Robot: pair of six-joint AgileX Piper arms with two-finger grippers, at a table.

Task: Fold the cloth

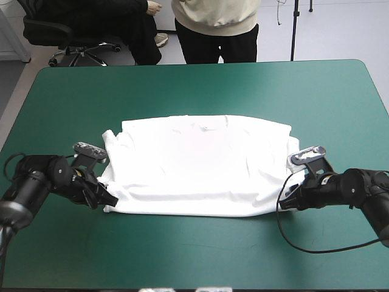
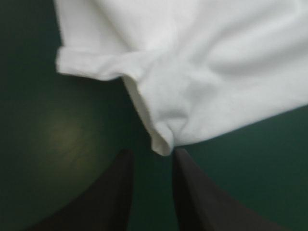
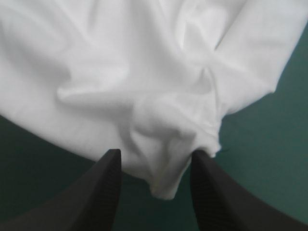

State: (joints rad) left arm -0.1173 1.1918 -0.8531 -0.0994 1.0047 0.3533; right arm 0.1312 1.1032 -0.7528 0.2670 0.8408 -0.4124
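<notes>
The white T-shirt (image 1: pixel 197 164) lies spread flat in the middle of the table, its sleeves tucked in at both sides. My left gripper (image 1: pixel 109 199) hovers over the shirt's near-left corner. In the left wrist view that gripper (image 2: pixel 154 151) is open, and the rolled corner of the T-shirt (image 2: pixel 192 72) just reaches the gap between the tips. My right gripper (image 1: pixel 287 198) sits at the near-right corner. In the right wrist view it (image 3: pixel 156 153) is open too, and a bunched fold of the T-shirt (image 3: pixel 159 130) dips between the two black fingers.
The teal-green cover (image 1: pixel 200 85) shows as a wide band beyond the shirt. Another broad strip lies between the shirt and the table's near edge. Both arms hover above the table at the shirt's sides.
</notes>
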